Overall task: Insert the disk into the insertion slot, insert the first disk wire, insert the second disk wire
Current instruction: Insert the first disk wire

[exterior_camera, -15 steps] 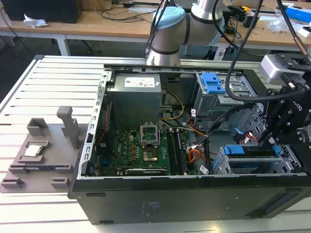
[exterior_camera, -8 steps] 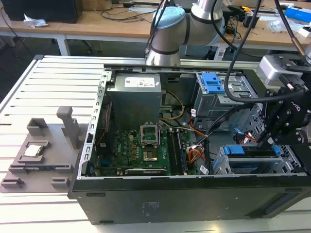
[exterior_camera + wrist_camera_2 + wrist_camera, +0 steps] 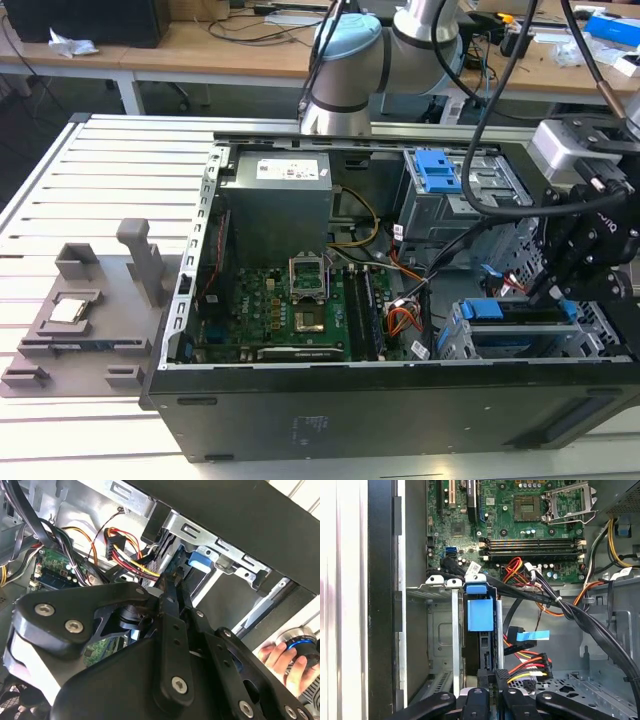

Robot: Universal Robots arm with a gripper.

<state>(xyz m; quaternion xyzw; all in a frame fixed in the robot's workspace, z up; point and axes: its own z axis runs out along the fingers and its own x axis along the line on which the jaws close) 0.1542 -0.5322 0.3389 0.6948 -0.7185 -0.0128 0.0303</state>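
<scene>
The disk (image 3: 515, 312) sits edge-up inside the insertion slot (image 3: 600, 345), the silver cage at the case's front corner on the exterior view's right. In the first wrist view its blue carrier (image 3: 480, 614) stands between the slot's metal rails (image 3: 442, 630). My gripper (image 3: 548, 295) hangs right over the disk's rear end, its black fingers together with only a sliver of gap, holding the disk. Those fingertips (image 3: 485, 677) are closed on the dark disk edge. A blue-tagged flat wire plug (image 3: 532, 636) and a red-yellow-black wire plug (image 3: 540, 660) lie loose beside the disk.
Thick black cable bundles (image 3: 580, 615) cross over the motherboard (image 3: 300, 300) toward the cage. A larger grey bay with a blue latch (image 3: 437, 172) stands behind. A grey fixture plate (image 3: 85, 320) lies outside the case. A person's hand (image 3: 285, 660) rests on a blue-ringed knob.
</scene>
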